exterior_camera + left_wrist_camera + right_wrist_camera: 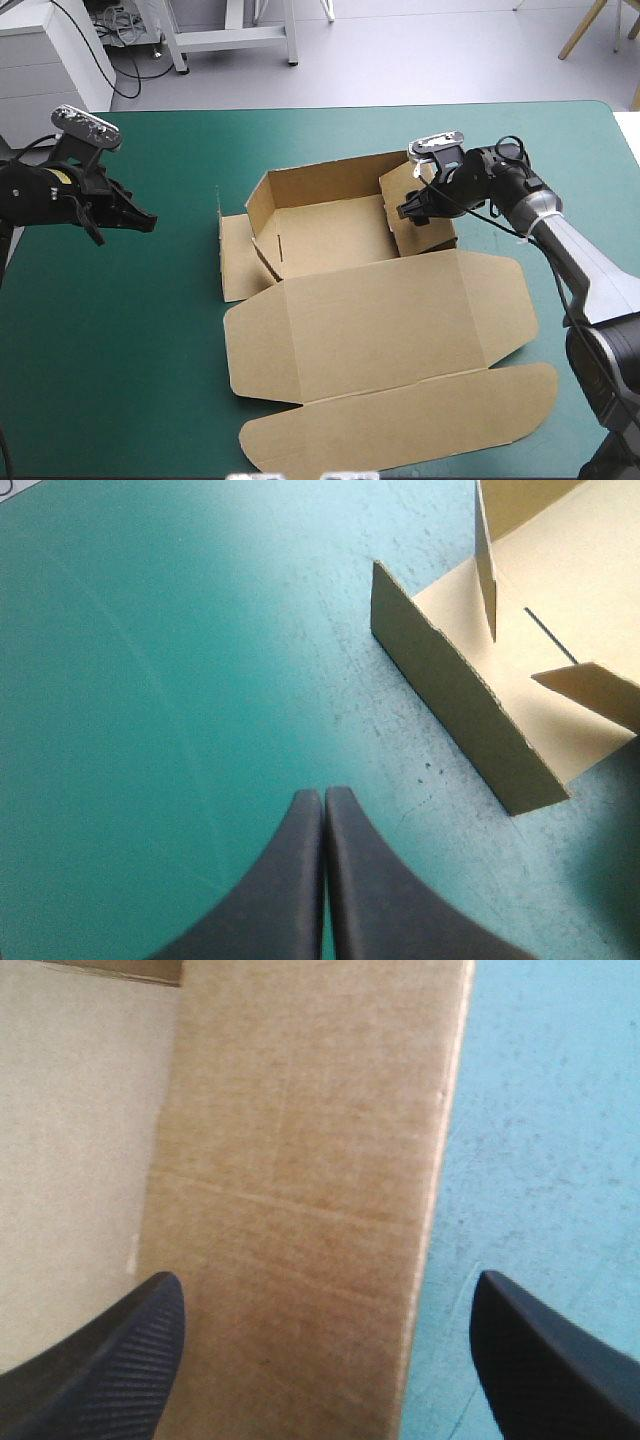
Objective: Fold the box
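Note:
The brown box (330,225) sits mid-table as a half-formed tray: back wall and side walls raised, and the lid (380,320) flat toward the front edge. My right gripper (405,212) is at the box's right wall (425,200). In the right wrist view this gripper (325,1280) is open, its fingers standing on either side of the wall panel (300,1160), teal-green cover on one side and the box floor on the other. My left gripper (148,222) hovers over the cover left of the box. It is shut and holds nothing (323,795), and the box's left flap (460,710) stands ahead of it.
A low flap of the box (235,260) lies toward the left gripper, with bare teal-green cover (120,330) beyond it. The lid's curved tuck flap (400,420) reaches close to the table's front edge.

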Available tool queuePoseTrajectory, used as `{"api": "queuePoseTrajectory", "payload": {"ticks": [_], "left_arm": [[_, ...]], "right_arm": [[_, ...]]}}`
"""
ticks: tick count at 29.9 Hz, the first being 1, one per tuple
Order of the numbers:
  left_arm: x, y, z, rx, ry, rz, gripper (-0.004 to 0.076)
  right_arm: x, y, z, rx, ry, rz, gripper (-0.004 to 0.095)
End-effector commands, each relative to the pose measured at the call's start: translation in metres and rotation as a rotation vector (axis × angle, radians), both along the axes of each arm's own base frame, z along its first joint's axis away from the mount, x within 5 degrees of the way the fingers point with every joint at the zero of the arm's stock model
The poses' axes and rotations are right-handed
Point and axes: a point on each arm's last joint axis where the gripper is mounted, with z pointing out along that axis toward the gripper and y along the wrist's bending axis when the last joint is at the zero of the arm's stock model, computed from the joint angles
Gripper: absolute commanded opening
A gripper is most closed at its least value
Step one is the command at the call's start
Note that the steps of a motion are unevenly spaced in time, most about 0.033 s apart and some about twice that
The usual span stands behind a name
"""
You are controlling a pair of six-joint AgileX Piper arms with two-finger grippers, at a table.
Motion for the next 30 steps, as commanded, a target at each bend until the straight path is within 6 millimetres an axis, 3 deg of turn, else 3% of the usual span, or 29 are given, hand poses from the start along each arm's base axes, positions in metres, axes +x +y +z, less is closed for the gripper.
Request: {"api": "queuePoseTrajectory", "payload": {"ticks": [1,10,16,23,30], "left_arm": [[-0.008,-0.001,0.017,-0.035,-0.086,0.003,-0.001],[-0.011,-0.004,0.015,-0.062,-0.045,-0.012,-0.001],[-0.011,-0.004,0.015,-0.06,-0.045,-0.011,-0.001],[-0.011,-0.004,0.015,-0.053,-0.047,-0.016,-0.001],[-0.011,-0.004,0.014,-0.055,-0.04,-0.014,-0.001]], "right_arm": [[-0.013,-0.004,0.055,0.035,-0.142,0.005,0.0756],[-0.068,-0.018,0.139,0.041,-0.209,0.031,0.0756],[-0.088,-0.027,0.171,-0.007,-0.27,0.038,0.0756],[-0.07,-0.025,0.149,-0.058,-0.169,0.034,0.0756],[-0.022,-0.011,0.091,-0.085,-0.014,0.044,0.0756]]}}
